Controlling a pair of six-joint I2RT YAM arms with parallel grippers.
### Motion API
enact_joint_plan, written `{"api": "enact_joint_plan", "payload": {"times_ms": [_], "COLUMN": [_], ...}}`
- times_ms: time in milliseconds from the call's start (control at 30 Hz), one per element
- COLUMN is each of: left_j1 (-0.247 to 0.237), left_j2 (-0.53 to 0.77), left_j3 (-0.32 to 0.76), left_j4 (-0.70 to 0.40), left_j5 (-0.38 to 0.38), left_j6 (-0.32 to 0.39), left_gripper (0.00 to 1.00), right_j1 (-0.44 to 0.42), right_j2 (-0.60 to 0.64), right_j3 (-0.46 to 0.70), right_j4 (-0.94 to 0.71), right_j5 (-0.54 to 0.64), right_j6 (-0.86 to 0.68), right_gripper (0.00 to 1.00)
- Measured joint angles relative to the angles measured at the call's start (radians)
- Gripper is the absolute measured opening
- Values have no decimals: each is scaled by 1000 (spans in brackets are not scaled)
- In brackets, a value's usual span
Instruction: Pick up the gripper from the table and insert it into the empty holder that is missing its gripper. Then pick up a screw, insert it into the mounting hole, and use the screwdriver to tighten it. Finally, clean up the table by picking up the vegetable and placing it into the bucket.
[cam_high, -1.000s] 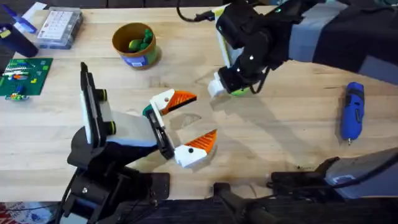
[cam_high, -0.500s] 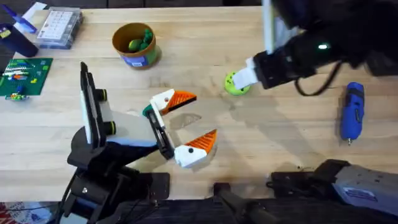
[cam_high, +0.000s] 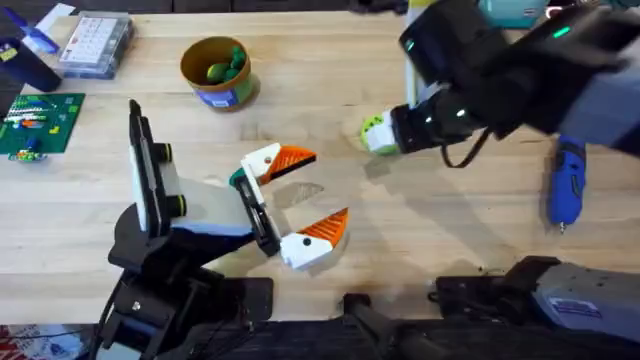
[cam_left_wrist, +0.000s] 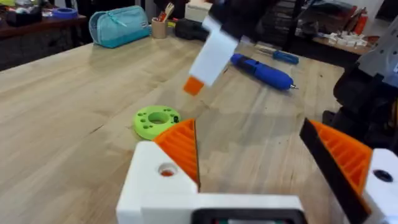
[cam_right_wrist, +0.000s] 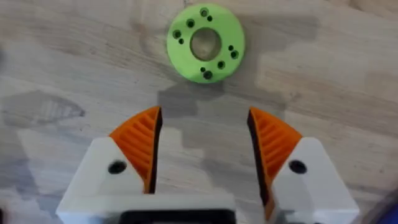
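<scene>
right gripper (cam_right_wrist: 202, 146) now over green ring (cam_right_wrist: 205, 43); screwdriver (cam_high: 566, 180) lengthwise, bit toward bases

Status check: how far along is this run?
Green items already sit in the bucket. The open right gripper hovers over a green disc lying on the table, nothing gripped. The left gripper idles open. The screwdriver lies untouched.

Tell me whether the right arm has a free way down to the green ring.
Probably yes. The right pincer hangs open just short of the green ring, which lies flat on bare table with nothing between them; the left pincer sits off to the side.
</scene>
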Motion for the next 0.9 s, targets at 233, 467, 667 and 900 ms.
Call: {"api": "enact_joint_plan", "payload": {"times_ms": [233, 467, 667, 900], "left_j1": [0, 0, 0, 0], "left_j2": [0, 0, 0, 0], "left_j3": [0, 0, 0, 0], "left_j4": [0, 0, 0, 0], "left_j5": [0, 0, 0, 0], "left_j6": [0, 0, 0, 0], "left_gripper": [995, 995, 995, 995], "right_j1": [0, 0, 0, 0], "right_j2": [81, 177, 199, 199], "right_j3": [-44, -44, -44, -44], "right_j4": [122, 168, 196, 200], "right_j5": [7, 9, 9, 12], "right_j6": [15, 16, 21, 27], "right_gripper": [762, 762, 569, 415]}}
